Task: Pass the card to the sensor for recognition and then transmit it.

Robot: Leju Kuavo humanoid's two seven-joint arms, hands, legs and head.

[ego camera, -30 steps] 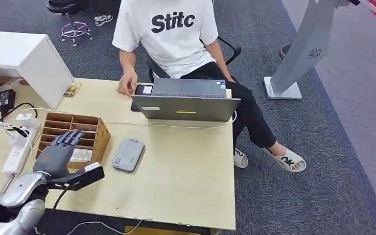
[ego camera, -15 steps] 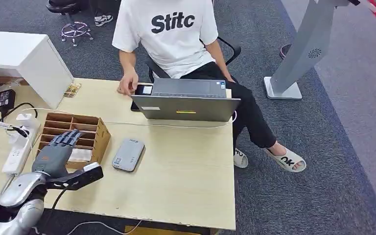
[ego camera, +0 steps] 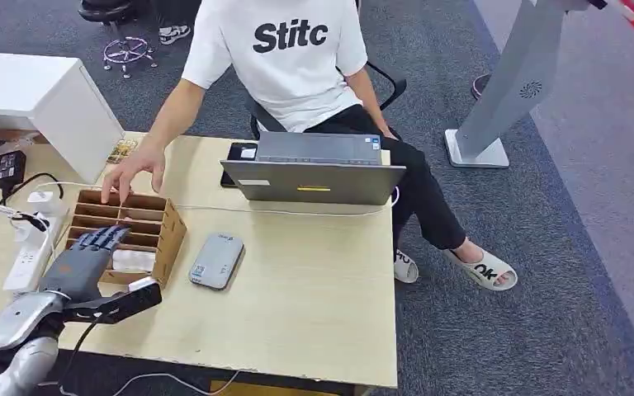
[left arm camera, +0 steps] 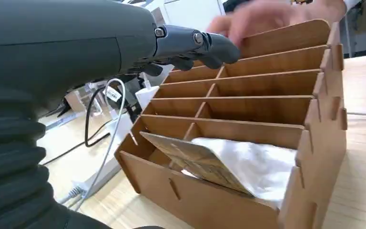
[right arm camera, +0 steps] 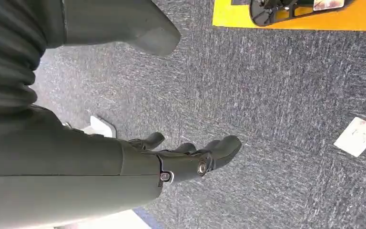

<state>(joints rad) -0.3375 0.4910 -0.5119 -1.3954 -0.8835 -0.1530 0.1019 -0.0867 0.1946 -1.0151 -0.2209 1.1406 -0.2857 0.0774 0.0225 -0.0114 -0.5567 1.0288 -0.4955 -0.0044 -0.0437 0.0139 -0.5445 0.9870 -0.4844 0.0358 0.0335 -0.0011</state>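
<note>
My left hand (ego camera: 82, 257) hovers open over the near rows of a wooden divider box (ego camera: 153, 221), holding nothing. In the left wrist view its fingers (left arm camera: 190, 44) reach out above the box (left arm camera: 267, 90). A brown card (left arm camera: 198, 162) leans in the nearest compartment beside white crumpled material (left arm camera: 259, 162). The grey card sensor (ego camera: 216, 260) lies flat on the table just right of the box. My right hand (right arm camera: 186, 160) hangs over grey carpet, fingers loosely apart and holding nothing. A person's hand (ego camera: 132, 171) reaches over the box's far edge.
A person in a white shirt (ego camera: 289, 49) sits behind the wooden table (ego camera: 314, 289). An open laptop (ego camera: 314, 171) and a phone (ego camera: 239, 152) lie at the far edge. A power strip (ego camera: 29, 252), cables and a white cabinet (ego camera: 41, 99) crowd the left side.
The person's hand has swung from beside the laptop to over the box's far edge. My left hand has drawn back a little toward the near left.
</note>
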